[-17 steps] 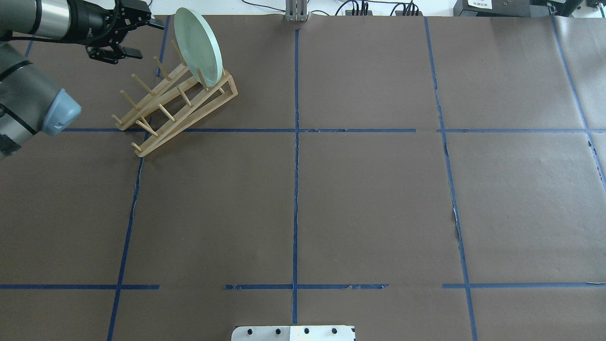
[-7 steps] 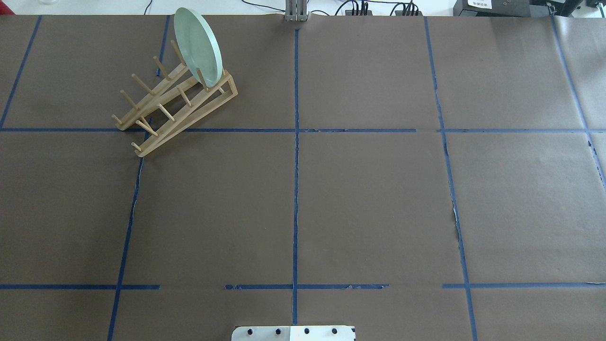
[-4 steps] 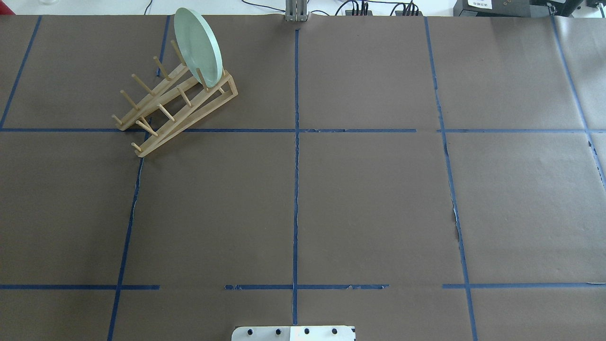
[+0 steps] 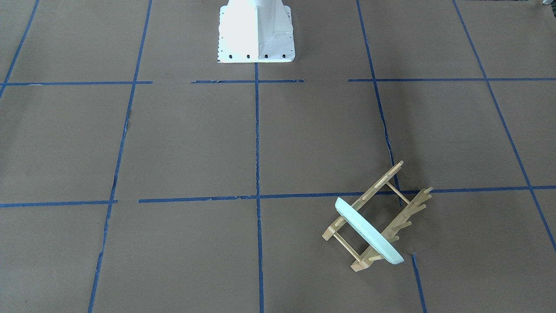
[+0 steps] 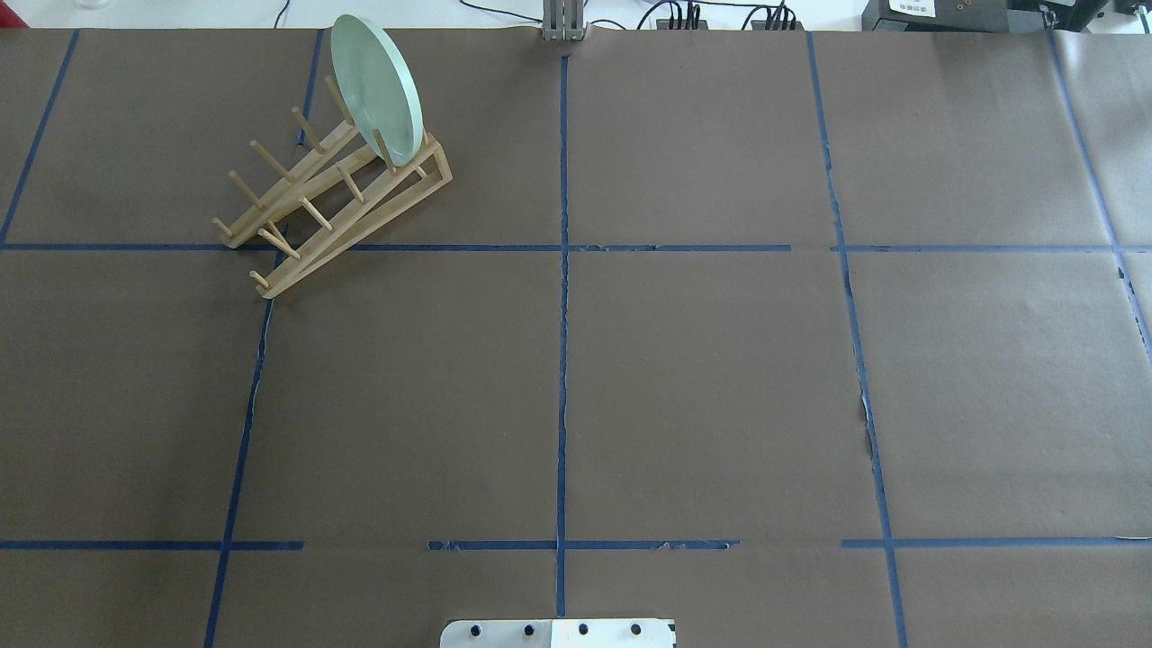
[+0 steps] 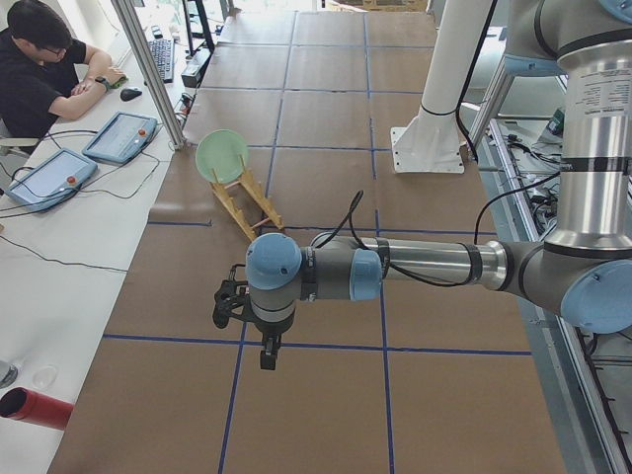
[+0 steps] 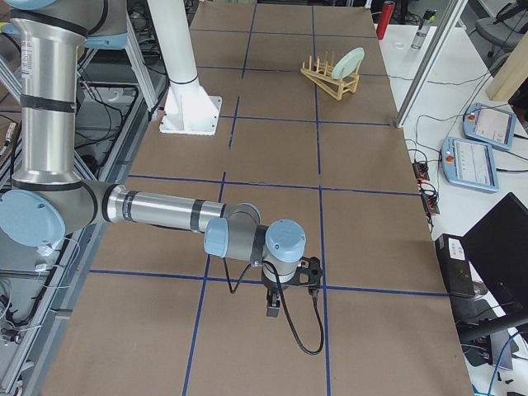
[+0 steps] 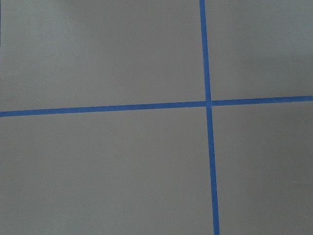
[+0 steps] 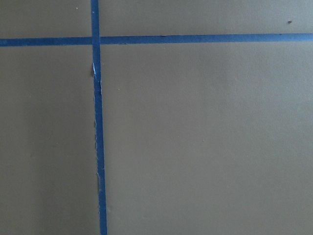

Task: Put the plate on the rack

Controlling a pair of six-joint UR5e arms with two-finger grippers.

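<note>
The pale mint-green plate (image 5: pixel 373 81) stands on edge between the pegs at the far end of the light wooden rack (image 5: pixel 306 211), leaning slightly. Both also show in the front-facing view, plate (image 4: pixel 369 232) and rack (image 4: pixel 404 208), and small in the left view. My left gripper (image 6: pixel 265 355) shows only in the left view, hanging high over the table's left end, far from the rack. My right gripper (image 7: pixel 275 309) shows only in the right view, low over the table's right end. I cannot tell whether either is open or shut. Both wrist views show only brown paper and blue tape.
Brown paper with a blue tape grid covers the table. The white robot base (image 4: pixel 256 30) stands at the robot's edge. An operator (image 6: pixel 39 59) sits at a side desk with teach pendants (image 6: pixel 118 135). A red bottle (image 6: pixel 35 407) lies off the table's left end.
The left arm, which 2.3 s ago hung beside the plate with its gripper open, has left the overhead view. Plate and rack have not moved.
</note>
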